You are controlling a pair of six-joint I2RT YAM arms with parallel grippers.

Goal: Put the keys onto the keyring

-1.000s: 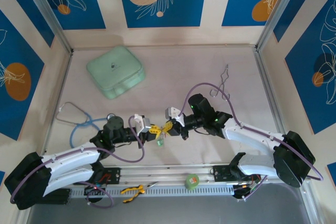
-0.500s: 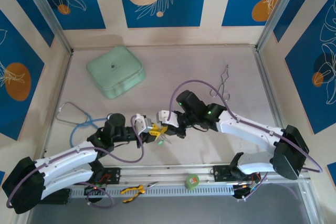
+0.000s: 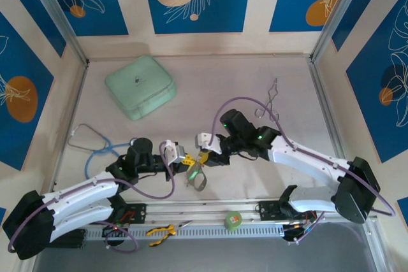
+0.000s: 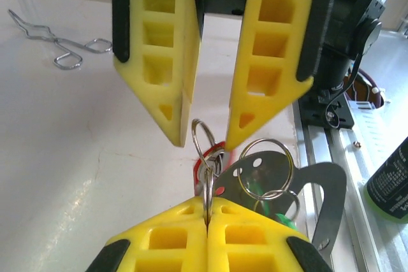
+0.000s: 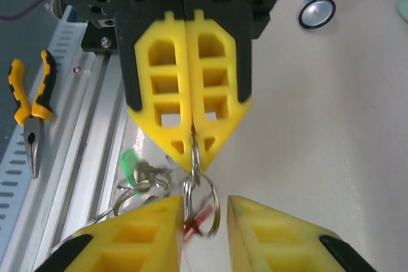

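Top external: mint-green case [image 3: 140, 86] shut, keys [image 3: 192, 173] outside.

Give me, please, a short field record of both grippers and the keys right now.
left gripper: shut on the silver keyring
right gripper: open, one finger on each side of that keyring
red key: at the keyring, between the two grippers
green key: hanging close beside the red one
elsewhere: mint-green case, stethoscope
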